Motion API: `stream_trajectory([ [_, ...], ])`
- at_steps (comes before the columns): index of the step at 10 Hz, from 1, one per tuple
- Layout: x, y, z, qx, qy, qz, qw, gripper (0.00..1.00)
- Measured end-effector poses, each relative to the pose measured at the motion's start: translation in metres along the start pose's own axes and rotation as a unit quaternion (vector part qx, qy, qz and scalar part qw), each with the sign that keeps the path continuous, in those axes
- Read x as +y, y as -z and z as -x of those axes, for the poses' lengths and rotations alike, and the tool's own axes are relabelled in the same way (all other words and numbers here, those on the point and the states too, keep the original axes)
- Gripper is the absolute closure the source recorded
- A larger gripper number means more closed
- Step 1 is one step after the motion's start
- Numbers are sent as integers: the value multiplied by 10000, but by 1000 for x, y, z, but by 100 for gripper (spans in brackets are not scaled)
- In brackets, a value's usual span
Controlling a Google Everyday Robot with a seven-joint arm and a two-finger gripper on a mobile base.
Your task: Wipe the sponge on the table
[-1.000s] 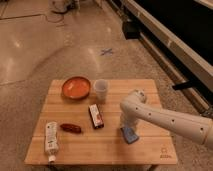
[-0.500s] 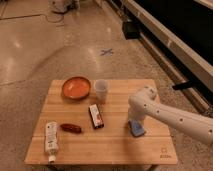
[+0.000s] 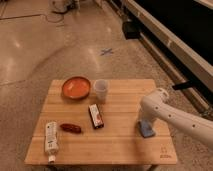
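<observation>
On the table, one sponge beneath one hand.

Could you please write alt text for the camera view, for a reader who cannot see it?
A white arm reaches in from the frame's right, its gripper down at a blue sponge near the right edge of the wooden table. Left of it sit an orange bowl, cup, dark packet, red item and white tube.

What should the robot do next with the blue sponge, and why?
Probably slide the sponge toward the snack bar, pressing lightly. The gripper is down on the sponge near the right-hand edge of the table, so a stroke across the wood between them seems the natural wipe.
</observation>
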Motion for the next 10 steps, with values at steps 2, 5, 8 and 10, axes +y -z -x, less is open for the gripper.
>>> stream_trajectory([
  [2,18,-2,13,-76,-2,53,10000,100],
  [5,23,1,44,-256,217,21,9994,100],
  [8,-1,5,76,-363,663,-106,9971,100],
  [10,-21,6,92,-390,953,-169,9945,100],
])
